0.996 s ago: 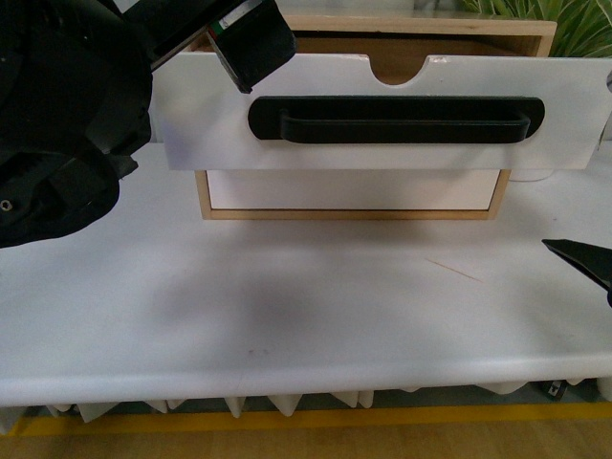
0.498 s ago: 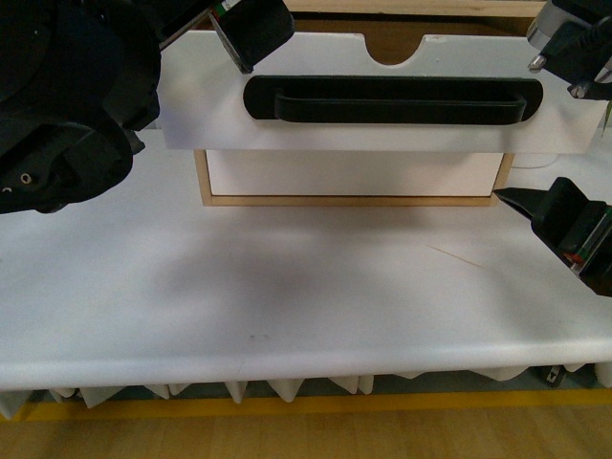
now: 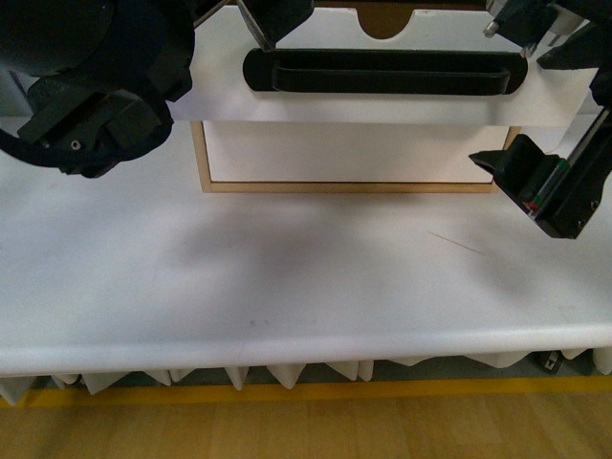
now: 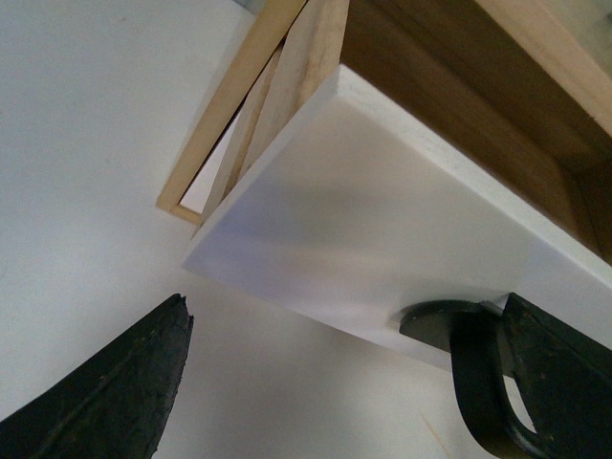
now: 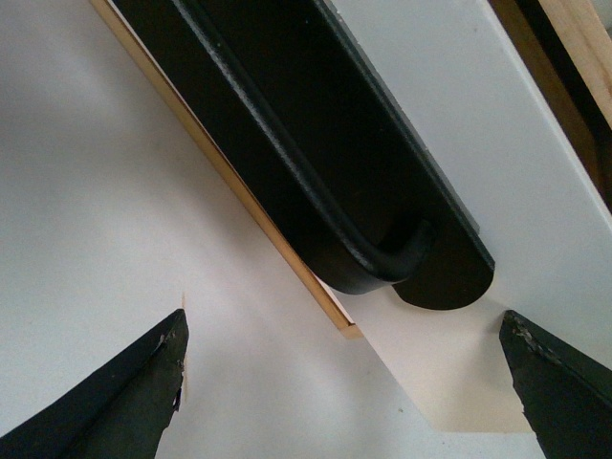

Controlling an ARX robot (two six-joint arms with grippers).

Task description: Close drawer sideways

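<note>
Wood shows behind the drawer [image 3: 382,107], whose white front stands pulled out from its wooden cabinet [image 3: 201,163], so it is plainly not shut.

The left hand [image 4: 346,316] is spread wide with nothing gripped. The left end of the drawer front lies just ahead of its gap. One of its fingers [image 4: 564,382] sits right by the rounded end of the black handle plate [image 4: 435,320], though I cannot tell whether it touches. The other finger hangs out past the corner of the front, over the bare white surface [image 3: 287,287].

The right hand [image 5: 344,320] is likewise wide open and empty. Seen from its wrist, the other end of the long black bar handle [image 5: 316,201] curves into the oval plate straight ahead of the gap, and both fingers are apart from it. From the front, one right finger [image 3: 535,182] hangs below the drawer's right end, near the cabinet's corner, while the other is up by the top edge.

A semicircular notch [image 3: 387,21] cuts the drawer's top edge between the two hands. Below the pulled-out drawer, a plain lower drawer front [image 3: 354,153] sits flush in the frame.
</note>
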